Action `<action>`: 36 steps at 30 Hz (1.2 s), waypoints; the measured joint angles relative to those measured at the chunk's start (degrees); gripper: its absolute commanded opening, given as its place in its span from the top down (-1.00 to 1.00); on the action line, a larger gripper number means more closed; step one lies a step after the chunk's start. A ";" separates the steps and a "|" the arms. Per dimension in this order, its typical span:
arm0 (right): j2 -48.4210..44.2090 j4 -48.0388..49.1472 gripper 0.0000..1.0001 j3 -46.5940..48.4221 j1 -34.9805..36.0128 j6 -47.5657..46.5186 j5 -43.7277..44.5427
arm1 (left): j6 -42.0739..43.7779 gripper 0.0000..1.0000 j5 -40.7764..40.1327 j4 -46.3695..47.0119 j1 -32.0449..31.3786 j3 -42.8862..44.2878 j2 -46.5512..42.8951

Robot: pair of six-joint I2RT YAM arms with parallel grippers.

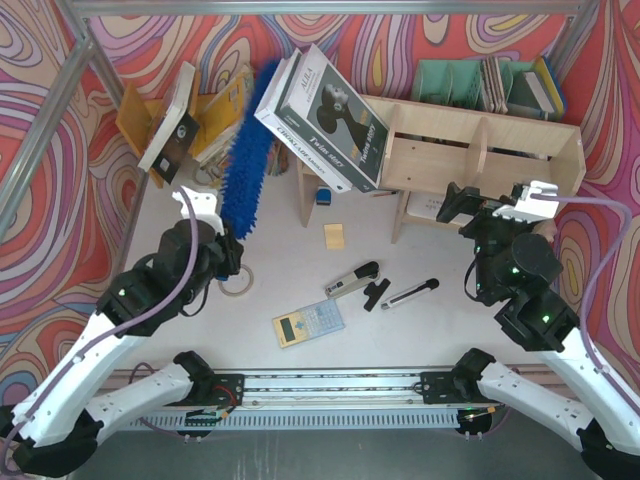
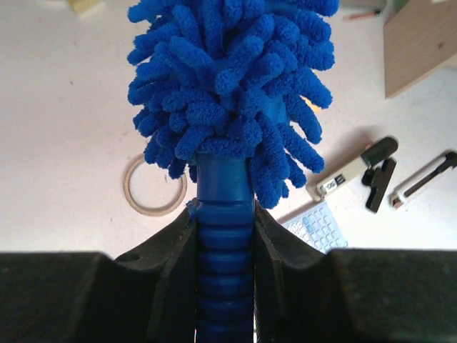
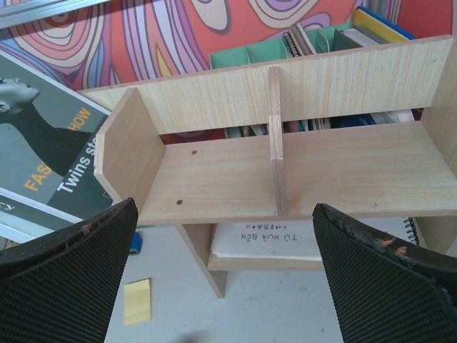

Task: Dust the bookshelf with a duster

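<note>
My left gripper (image 1: 222,238) is shut on the ribbed blue handle (image 2: 225,264) of the duster (image 1: 248,150). Its fluffy blue head points up and away, leaning toward the books left of the bookshelf (image 1: 480,150). In the left wrist view the head (image 2: 228,86) fills the upper middle. The bookshelf, pale plywood with upright dividers, stands at the back right and fills the right wrist view (image 3: 285,171). My right gripper (image 1: 470,205) is open and empty just in front of the shelf, its pads (image 3: 71,279) wide apart.
Large books (image 1: 325,115) lean against the shelf's left end. An orange-brown rack (image 1: 180,115) stands at the back left, green file holders (image 1: 470,80) behind the shelf. On the table lie a tape ring (image 1: 236,283), calculator (image 1: 308,322), stapler (image 1: 352,280), pen-like stick (image 1: 410,292) and yellow notes (image 1: 334,235).
</note>
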 measured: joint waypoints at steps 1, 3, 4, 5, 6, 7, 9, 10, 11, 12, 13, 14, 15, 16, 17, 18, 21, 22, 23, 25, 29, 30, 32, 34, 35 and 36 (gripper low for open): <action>-0.04 -0.26 -0.97 0.42 0.00 0.33 -0.24 | 0.61 1.00 -0.13 -0.22 0.00 0.59 -0.31; -0.07 -0.92 -0.97 1.03 0.00 0.76 -0.72 | 1.55 1.00 -1.38 0.68 0.09 2.36 -0.98; -0.11 -1.18 -0.97 1.11 0.00 0.90 -0.87 | 1.90 1.00 -1.97 1.31 0.22 3.34 -1.38; -0.15 -1.46 -0.97 1.11 0.00 1.01 -1.01 | 2.27 1.00 -2.27 2.08 0.28 4.33 -1.88; -0.17 -1.88 -0.97 1.11 0.00 1.20 -1.05 | 2.60 1.00 -2.40 2.58 0.26 5.25 -2.40; -0.24 -2.34 -0.97 1.11 0.00 1.40 -1.11 | 3.02 1.00 -2.29 2.82 0.24 5.79 -2.91; -0.37 -2.95 -0.97 1.11 0.00 1.73 -1.20 | 3.78 1.00 -2.21 3.26 0.15 6.32 -3.80; -0.42 -3.13 -0.97 1.11 0.00 1.86 -1.25 | 4.02 1.00 -2.40 3.48 0.15 6.45 -4.15; -0.42 -3.23 -0.97 1.14 0.00 2.08 -1.31 | 4.26 1.00 -2.64 3.69 0.17 6.51 -4.48; -0.42 -3.48 -0.97 1.20 0.00 2.32 -1.49 | 4.66 1.00 -2.91 3.85 0.17 6.54 -4.87; -0.37 -3.76 -0.97 1.36 0.00 2.51 -1.77 | 5.16 1.00 -2.86 4.00 0.17 6.54 -5.38; -0.28 -3.96 -0.97 1.60 0.00 2.73 -2.03 | 5.79 1.00 -2.47 4.26 0.17 6.54 -5.81; -0.15 -4.15 -0.97 1.95 0.00 2.99 -2.36 | 6.49 1.00 -1.51 4.72 0.17 6.54 -6.43; 0.02 -4.46 -0.97 2.45 0.00 3.37 -2.71 | 7.21 1.00 -0.24 5.33 0.17 6.56 -7.21; 0.31 -4.79 -0.97 3.13 0.00 3.76 -3.04 | 7.80 1.00 1.33 6.08 0.17 6.62 -8.15; 0.66 -5.09 -0.97 3.85 0.00 4.22 -3.37 | 8.39 1.00 2.82 6.86 0.15 6.84 -9.01; 1.51 -5.95 -0.97 5.68 0.00 5.75 -4.72 | 10.08 1.00 6.95 9.33 0.15 8.63 -11.08; 1.66 -6.27 -0.97 6.23 0.00 6.38 -5.35 | 10.67 1.00 7.89 10.23 0.15 9.42 -11.34; 1.77 -6.54 -0.97 6.71 0.00 6.99 -6.10 | 11.23 1.00 8.90 11.13 0.15 10.38 -11.37; 1.90 -6.99 -0.97 7.76 0.00 8.11 -7.87 | 12.04 1.00 10.21 12.87 0.17 12.04 -10.82; 1.95 -6.99 -0.97 10.25 0.00 9.84 -12.50 | 12.96 1.00 13.79 16.17 0.17 14.62 -7.50; 2.01 -6.91 -0.97 11.10 0.00 10.23 -13.75 | 13.00 1.00 14.82 17.05 0.17 14.99 -6.23; 2.29 -5.99 -0.98 12.52 0.00 10.93 -16.04 | 13.00 1.00 16.74 18.73 0.17 15.32 -3.72; 2.86 -4.72 -0.97 13.90 0.00 11.54 -18.49 | 12.96 1.00 18.47 19.98 0.17 15.65 -1.07; 3.34 -3.91 -0.97 14.62 0.00 11.89 -19.85 | 12.92 1.00 19.19 20.61 0.15 15.72 0.15; 3.98 -3.08 -0.97 15.34 0.00 12.22 -21.31 | 12.87 1.00 19.82 21.29 0.11 15.76 1.33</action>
